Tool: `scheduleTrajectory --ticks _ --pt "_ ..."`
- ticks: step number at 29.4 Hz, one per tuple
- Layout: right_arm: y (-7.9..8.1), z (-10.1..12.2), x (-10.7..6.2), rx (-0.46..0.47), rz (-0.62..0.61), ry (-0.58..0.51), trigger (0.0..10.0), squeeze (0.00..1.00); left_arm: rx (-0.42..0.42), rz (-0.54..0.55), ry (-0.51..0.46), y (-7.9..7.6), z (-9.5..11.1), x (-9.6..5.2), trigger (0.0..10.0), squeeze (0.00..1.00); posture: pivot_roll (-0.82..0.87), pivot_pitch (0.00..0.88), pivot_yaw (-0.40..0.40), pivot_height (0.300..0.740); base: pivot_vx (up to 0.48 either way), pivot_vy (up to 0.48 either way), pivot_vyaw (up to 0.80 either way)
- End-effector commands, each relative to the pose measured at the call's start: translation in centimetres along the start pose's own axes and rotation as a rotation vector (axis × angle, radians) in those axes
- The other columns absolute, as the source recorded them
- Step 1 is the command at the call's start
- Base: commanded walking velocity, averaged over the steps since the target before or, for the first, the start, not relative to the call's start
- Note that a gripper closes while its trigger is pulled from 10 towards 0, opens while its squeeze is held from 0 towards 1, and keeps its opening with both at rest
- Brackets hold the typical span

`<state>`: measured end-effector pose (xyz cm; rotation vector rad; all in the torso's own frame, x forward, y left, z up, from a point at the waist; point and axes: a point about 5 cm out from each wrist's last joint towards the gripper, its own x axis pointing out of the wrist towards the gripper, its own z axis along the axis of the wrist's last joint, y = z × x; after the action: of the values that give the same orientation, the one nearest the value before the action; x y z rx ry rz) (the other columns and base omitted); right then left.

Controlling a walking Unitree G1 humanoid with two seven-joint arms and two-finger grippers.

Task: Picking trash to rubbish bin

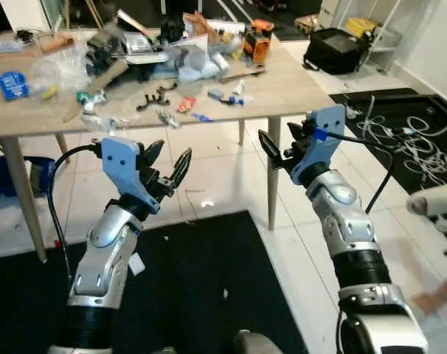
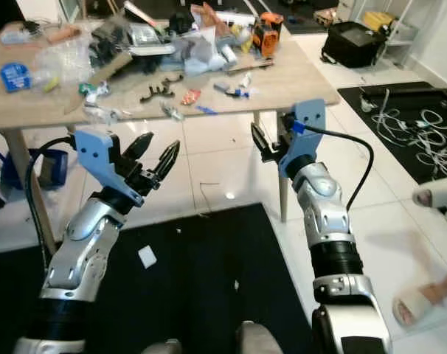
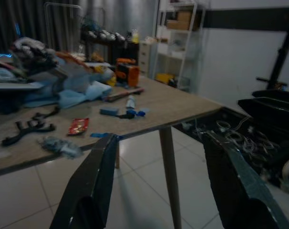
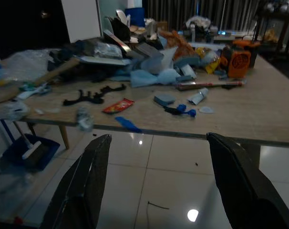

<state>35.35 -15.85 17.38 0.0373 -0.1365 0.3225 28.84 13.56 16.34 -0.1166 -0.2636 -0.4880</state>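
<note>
Two grippers, left and right, hover before the table's front edge, jaws open and empty. Trash litters the table: a red wrapper near that edge, an orange box toward the far edge. No writing is legible.

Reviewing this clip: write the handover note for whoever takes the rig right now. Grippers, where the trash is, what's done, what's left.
Left gripper: open, empty, raised short of the wooden table.
Right gripper: open, empty, raised near the table's front edge.
Trash: red wrapper, blue scrap at the front edge and crumpled clear plastic lie on the table, in front of a larger clutter pile. White scraps on the black mat.
Done: nothing picked so far as visible.
Left: grasp items, find a bin, drop them in.
</note>
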Motion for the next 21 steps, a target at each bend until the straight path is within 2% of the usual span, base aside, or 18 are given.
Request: scheduleTrajectory --ticks 1,21 --pt "-0.6 0.1 -0.1 -0.009 -0.025 -0.002 10.0 0.00 0.010 -0.003 0.014 0.0 -0.2 0.0 10.0 0.00 -0.08 0.000 -0.017 0.740 0.480 0.000 0.00" --pt "-2.1 -0.1 -0.2 -0.042 -0.114 0.015 10.0 0.00 0.013 -0.007 0.015 -0.1 -0.3 0.0 10.0 0.00 -0.08 0.000 -0.018 0.740 0.480 0.000 0.00"
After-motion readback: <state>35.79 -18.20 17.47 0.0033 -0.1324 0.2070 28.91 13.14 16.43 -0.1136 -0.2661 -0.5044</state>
